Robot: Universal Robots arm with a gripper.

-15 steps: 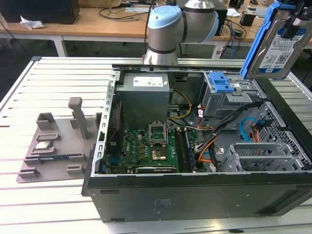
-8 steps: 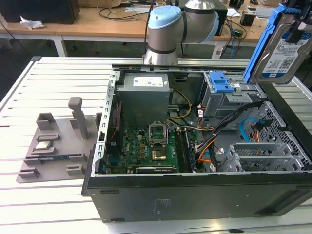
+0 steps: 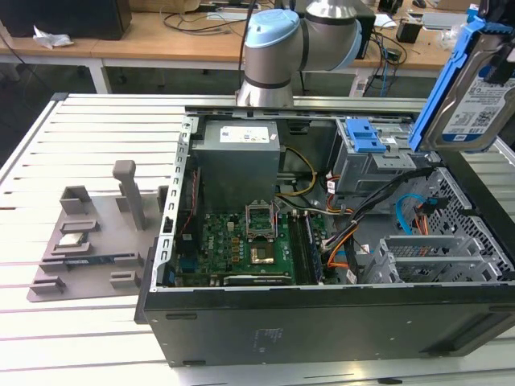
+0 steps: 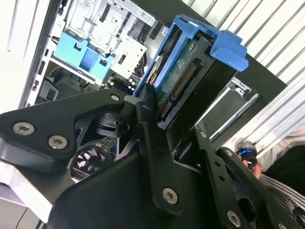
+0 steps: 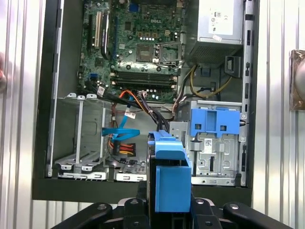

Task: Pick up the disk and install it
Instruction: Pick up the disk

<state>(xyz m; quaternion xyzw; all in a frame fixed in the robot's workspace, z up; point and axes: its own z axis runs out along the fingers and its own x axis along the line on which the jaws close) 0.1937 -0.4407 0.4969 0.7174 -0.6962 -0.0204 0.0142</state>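
We see the disk (image 3: 473,88) as a flat silver slab with a white-and-blue label, framed by glossy blue plastic rails. The computer case (image 3: 322,326) is a black sheet-metal box lying open on its side on a pale, ribbed metal table (image 3: 88,129). Inside the case sit a green motherboard (image 3: 241,241), a plain grey power supply box (image 3: 239,157) with a white sticker, a ridged blue latch (image 3: 364,135) on a bright metal bay, and a perforated steel drive cage (image 3: 426,257). Beside the case, on its motherboard side, lies a matte grey moulded fixture (image 3: 88,233).

The arm (image 3: 298,36) is a smooth silver tube with pale blue joint caps, and it rises behind the case near the power supply box.

In the second wrist view the gripper (image 4: 172,118) is black and angular, with bolted linkages. Its slim fingers (image 4: 147,129) are clenched on the disk, one on either side, and the drive's green circuit board and connector edge show between them. The disk stands out beyond the fingertips, tilted. In the exterior view it is raised on edge above the case's drive-bay end. In the first wrist view one of its blue rails faces the camera, over the case wall between the drive cage and the blue latch.
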